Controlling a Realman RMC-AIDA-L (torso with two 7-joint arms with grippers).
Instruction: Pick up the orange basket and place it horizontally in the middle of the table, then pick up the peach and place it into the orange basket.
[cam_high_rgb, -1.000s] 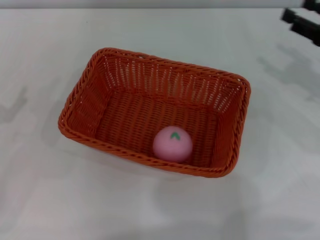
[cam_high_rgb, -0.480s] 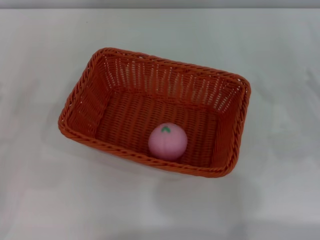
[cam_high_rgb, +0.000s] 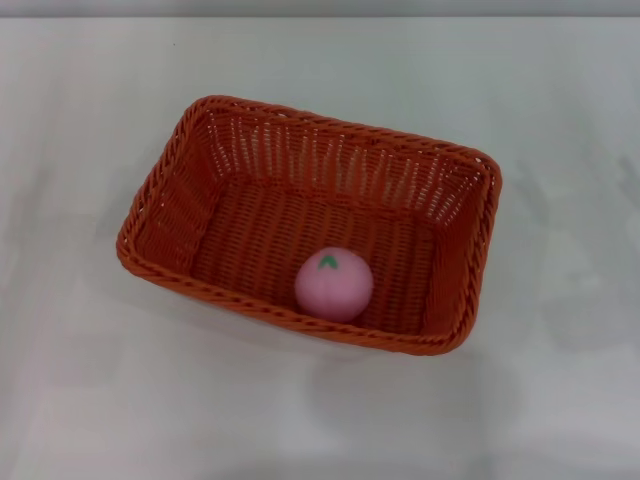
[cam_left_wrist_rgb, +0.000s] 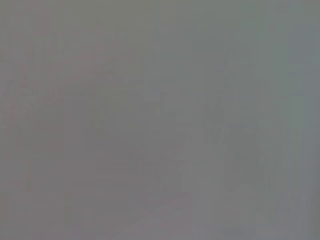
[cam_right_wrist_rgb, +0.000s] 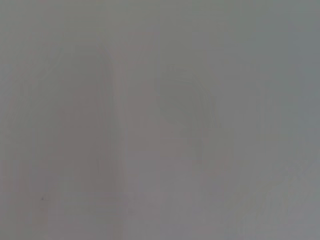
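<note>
Peach (cam_high_rgb: 333, 284) rests loose in the orange basket (cam_high_rgb: 180, 175); a nudge could roll it; neither gripper shows.

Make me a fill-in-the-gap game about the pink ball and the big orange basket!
1. The small pink ball-shaped toy peach lies inside the orange woven wicker ____.
2. The rectangular orange basket stands on the plain ____ table.
3. The little leaf mark on top of the peach is ____.
4. The number of robot hands showing in the head view is ____.

Missing words: basket; white; green; zero
</note>
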